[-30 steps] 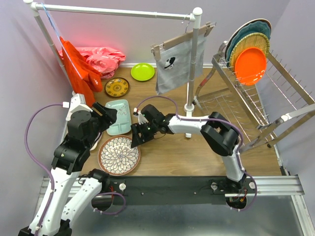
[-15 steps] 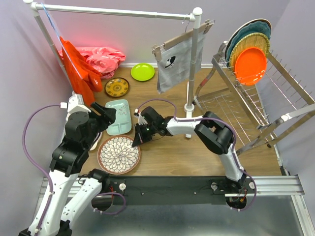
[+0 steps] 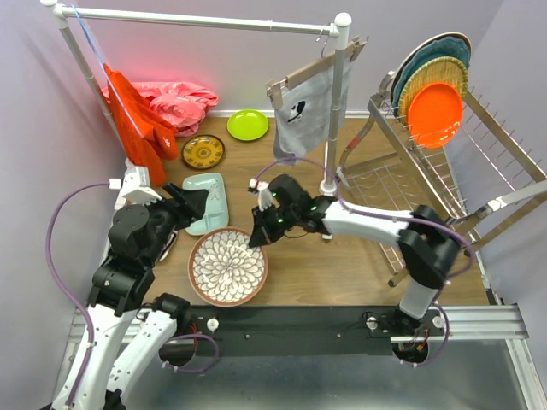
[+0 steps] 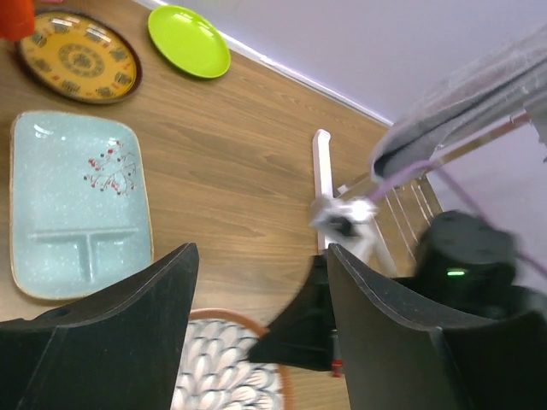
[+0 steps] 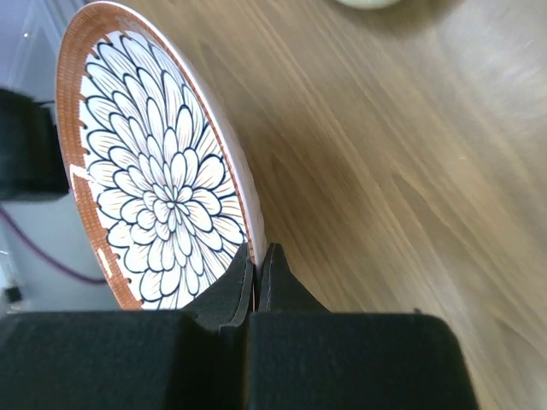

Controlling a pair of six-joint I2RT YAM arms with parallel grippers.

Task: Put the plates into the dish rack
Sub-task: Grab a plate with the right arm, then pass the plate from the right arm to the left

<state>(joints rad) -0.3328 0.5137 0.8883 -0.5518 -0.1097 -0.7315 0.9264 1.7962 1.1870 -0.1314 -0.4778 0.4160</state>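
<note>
My right gripper [image 3: 257,238] [image 5: 257,253] is shut on the far-right rim of a brown-rimmed white-floral plate [image 3: 227,266] [image 5: 162,188]; the plate is tilted up off the wooden table. The left gripper [image 3: 193,205] [image 4: 261,256] hangs open and empty above the mint tray's left edge. Behind the floral plate lie the mint rectangular tray [image 3: 208,195] [image 4: 77,205], a yellow-brown patterned plate [image 3: 203,152] [image 4: 79,61] and a lime green plate [image 3: 248,125] [image 4: 188,41]. The chrome dish rack [image 3: 444,201] at the right holds teal [image 3: 426,53], woven yellow [image 3: 420,84] and orange [image 3: 434,113] plates upright.
A white pipe clothes rail [image 3: 333,102] stands mid-table, its foot [image 3: 327,186] just behind my right arm, with a grey cloth [image 3: 303,111] hanging from it. Red [image 3: 137,120] and pink [image 3: 175,101] cloths are at the back left. Purple walls close both sides.
My right gripper shut on the floral plate's rim, then pulled the plate to the right and tipped it up. The right arm's elbow swung out to the right. The left arm barely shifted.
</note>
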